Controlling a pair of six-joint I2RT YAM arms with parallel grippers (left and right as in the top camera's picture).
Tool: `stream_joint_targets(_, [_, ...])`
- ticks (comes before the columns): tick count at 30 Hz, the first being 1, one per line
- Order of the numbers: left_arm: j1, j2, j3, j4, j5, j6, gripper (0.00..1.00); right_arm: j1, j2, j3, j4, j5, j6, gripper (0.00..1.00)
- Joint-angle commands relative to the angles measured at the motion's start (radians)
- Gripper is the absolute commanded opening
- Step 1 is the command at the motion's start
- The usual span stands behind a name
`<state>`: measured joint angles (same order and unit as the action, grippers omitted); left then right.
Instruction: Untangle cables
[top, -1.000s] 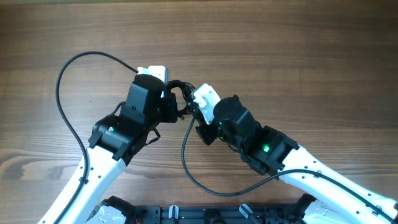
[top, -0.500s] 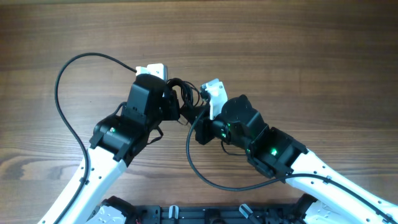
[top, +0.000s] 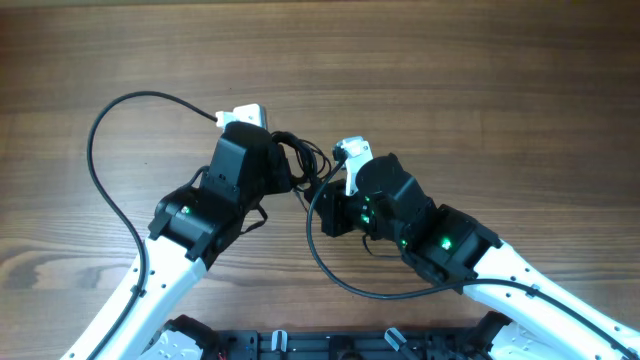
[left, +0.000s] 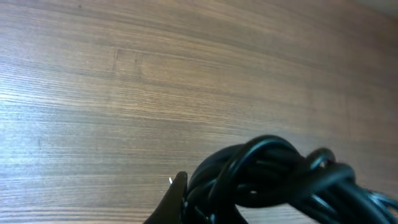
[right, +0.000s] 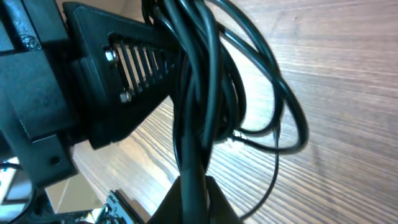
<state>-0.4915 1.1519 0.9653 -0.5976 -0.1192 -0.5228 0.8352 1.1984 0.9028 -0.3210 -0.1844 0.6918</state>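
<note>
A knot of black cables (top: 300, 160) hangs between my two grippers above the wooden table. One black strand loops far left (top: 95, 170), another (top: 330, 270) loops down below the right arm. My left gripper (top: 280, 170) is shut on the bundle; the left wrist view shows thick black coils (left: 273, 180) against its finger (left: 177, 199). My right gripper (top: 325, 190) is shut on a cable strand (right: 193, 124) running up between its fingers (right: 194, 199). White wrist cameras sit at the left arm's top (top: 245, 115) and by the right wrist (top: 352, 152).
The wooden table (top: 480, 90) stretches around both arms. A black rail (top: 300, 345) runs along the near edge. The left arm's black housing (right: 93, 81) fills the left of the right wrist view.
My right gripper has turned and shifted toward the near edge, pulling its cable. The lower cable loop has shrunk. The left arm has barely moved.
</note>
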Motion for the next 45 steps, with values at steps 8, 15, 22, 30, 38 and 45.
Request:
stream_joint_targets(8, [0.033,0.002,0.009,0.034,-0.161,-0.069,0.04,0.007,-0.023,-0.003,-0.035,-0.053,-0.094,0.38])
stream_joint_targets(15, [0.033,0.002,0.009,0.018,-0.14,-0.058,0.04,0.007,-0.023,-0.003,-0.016,0.165,-0.372,1.0])
stream_joint_targets(22, [0.033,0.002,0.009,-0.004,-0.122,-0.054,0.04,0.01,-0.013,-0.003,0.08,0.291,-0.607,0.98])
stream_joint_targets(30, [0.033,0.002,0.009,-0.005,-0.062,-0.047,0.04,0.065,0.045,-0.003,0.109,0.298,-0.758,0.89])
stream_joint_targets(38, [0.033,0.002,0.009,-0.005,-0.048,-0.031,0.04,0.152,0.098,-0.003,0.137,0.579,-0.855,0.57])
stream_joint_targets(45, [0.033,0.002,0.009,-0.006,-0.023,-0.031,0.04,0.156,0.159,-0.003,0.158,0.493,-0.809,0.15])
